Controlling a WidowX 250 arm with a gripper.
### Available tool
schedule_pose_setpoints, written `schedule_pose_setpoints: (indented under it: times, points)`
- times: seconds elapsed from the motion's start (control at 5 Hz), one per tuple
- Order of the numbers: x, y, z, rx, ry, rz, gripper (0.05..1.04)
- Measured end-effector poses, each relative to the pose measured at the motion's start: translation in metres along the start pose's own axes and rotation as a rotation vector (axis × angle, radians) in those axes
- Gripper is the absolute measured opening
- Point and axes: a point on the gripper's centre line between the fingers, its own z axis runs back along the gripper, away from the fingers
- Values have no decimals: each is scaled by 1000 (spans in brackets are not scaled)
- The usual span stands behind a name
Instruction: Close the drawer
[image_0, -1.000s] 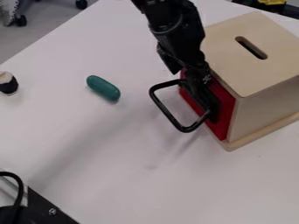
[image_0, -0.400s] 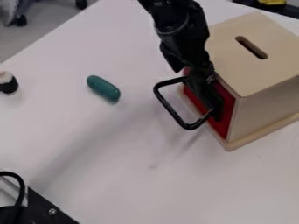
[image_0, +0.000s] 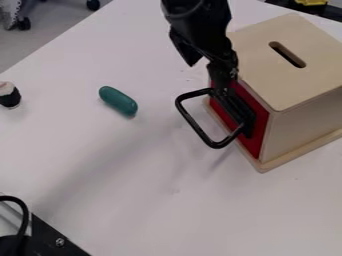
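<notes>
The black gripper (image_0: 242, 119) hangs down from the top edge against the red drawer front (image_0: 255, 138), just inside the black loop handle (image_0: 194, 123). It covers the middle of that front and the places where the handle joins it. The drawer front stands about level with the near side of the light wooden box (image_0: 302, 117), and a strip of the box's base shows in front of it.
A green capsule-shaped object (image_0: 118, 101) lies left of the handle. At the left edge stands a small black-and-white object (image_0: 9, 95). Black equipment with a cable (image_0: 47, 240) takes up the lower left corner of the white table (image_0: 167, 215).
The drawer front and handle have shifted slightly rightward, into the box, uncovering the base strip. The arm followed, then its upper part swung back a little to the left while the drawer stayed.
</notes>
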Motion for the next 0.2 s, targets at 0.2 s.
schedule_pose_setpoints:
  times: [0.2]
  points:
    - [-6,10,33,113,-4,115,1000]
